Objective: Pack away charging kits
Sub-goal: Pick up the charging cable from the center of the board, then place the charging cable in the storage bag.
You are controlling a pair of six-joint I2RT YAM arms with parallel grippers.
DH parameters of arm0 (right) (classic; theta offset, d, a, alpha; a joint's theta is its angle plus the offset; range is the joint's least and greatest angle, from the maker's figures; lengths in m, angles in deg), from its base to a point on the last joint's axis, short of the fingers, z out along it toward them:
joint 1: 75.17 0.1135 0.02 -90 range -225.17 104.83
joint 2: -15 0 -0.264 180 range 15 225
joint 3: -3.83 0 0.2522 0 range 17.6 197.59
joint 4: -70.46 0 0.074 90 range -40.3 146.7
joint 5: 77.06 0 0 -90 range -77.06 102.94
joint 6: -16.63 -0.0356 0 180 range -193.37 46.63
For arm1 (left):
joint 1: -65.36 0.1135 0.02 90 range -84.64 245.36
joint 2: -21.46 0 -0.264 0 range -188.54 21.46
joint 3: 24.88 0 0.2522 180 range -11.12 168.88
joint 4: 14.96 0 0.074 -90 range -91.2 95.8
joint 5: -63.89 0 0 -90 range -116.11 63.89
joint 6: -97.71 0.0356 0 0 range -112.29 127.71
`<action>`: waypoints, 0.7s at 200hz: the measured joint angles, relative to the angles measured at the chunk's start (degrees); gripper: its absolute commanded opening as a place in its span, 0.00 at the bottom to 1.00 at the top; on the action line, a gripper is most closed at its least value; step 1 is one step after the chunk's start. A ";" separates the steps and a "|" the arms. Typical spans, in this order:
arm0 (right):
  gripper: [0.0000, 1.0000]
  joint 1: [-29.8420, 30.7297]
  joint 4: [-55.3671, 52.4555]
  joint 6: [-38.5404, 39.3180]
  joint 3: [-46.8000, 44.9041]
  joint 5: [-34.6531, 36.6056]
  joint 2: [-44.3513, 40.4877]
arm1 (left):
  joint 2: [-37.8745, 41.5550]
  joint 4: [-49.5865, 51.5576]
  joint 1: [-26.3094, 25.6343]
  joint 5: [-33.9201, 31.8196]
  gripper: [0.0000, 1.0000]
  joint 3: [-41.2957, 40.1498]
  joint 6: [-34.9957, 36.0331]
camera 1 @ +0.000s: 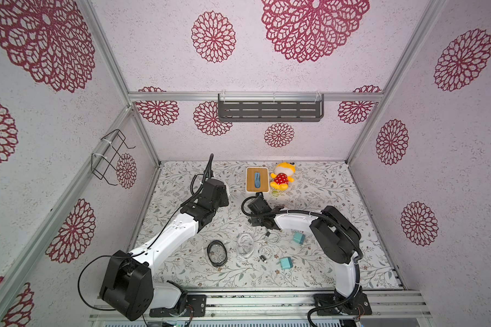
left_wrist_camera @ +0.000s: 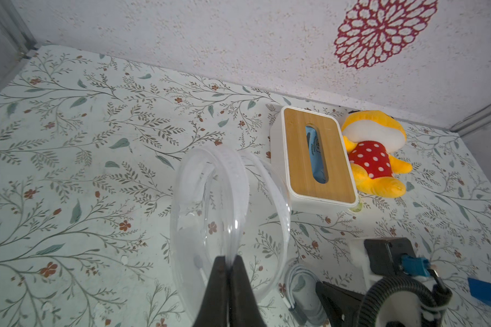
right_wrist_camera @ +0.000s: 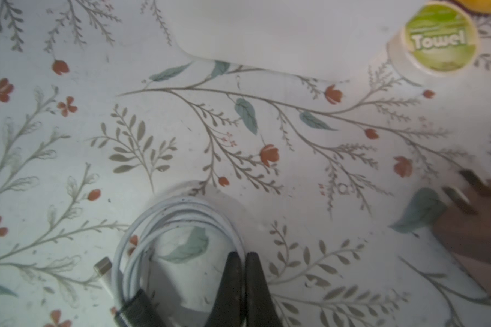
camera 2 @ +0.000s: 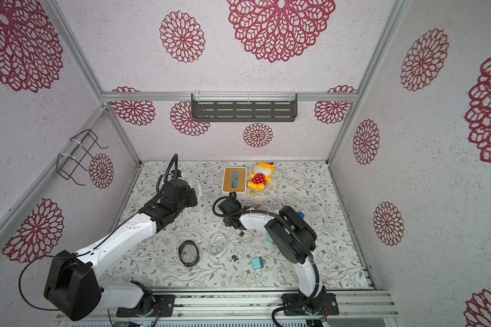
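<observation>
Clamps left end effector point(left_wrist_camera: 228, 260) on the rim of an empty-looking clear tub point(left_wrist_camera: 233, 170) far left, pinches one white cable point(right_wrist_camera: 159, 223) at centre with right end effector point(right_wrist_camera: 243, 256), leaving teal adapters point(camera 1: 298, 237) point(camera 1: 285, 263) and other cables point(camera 1: 272, 237) point(camera 1: 265, 252) unpacked near right.

Both top views sit high above the near edge of the worktop point(camera 1: 187, 269), looking steeply down and forward past the box point(camera 1: 257, 179) to the back wall point(camera 1: 238, 141); far off and side by side, they share nearly the whole scene; the left wrist view rides behind the left hand point(left_wrist_camera: 229, 259), slanting across the worktop toward the box at middling range; the right wrist view sits behind the right hand point(right_wrist_camera: 243, 254), very near, facing almost straight down just before the box; all four share that box.
</observation>
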 measured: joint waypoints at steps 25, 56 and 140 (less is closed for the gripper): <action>0.00 -0.09 -0.90 -1.05 -4.50 1.84 -6.54 | -1.77 -1.25 0.07 5.79 0.00 0.04 0.22; 0.00 -0.09 -0.96 -2.36 -7.04 2.69 -17.07 | -4.35 -1.84 0.09 10.71 0.00 0.33 0.22; 0.00 0.11 0.52 -4.00 4.17 -0.70 -16.06 | -6.43 -2.91 0.09 18.14 0.00 1.03 0.22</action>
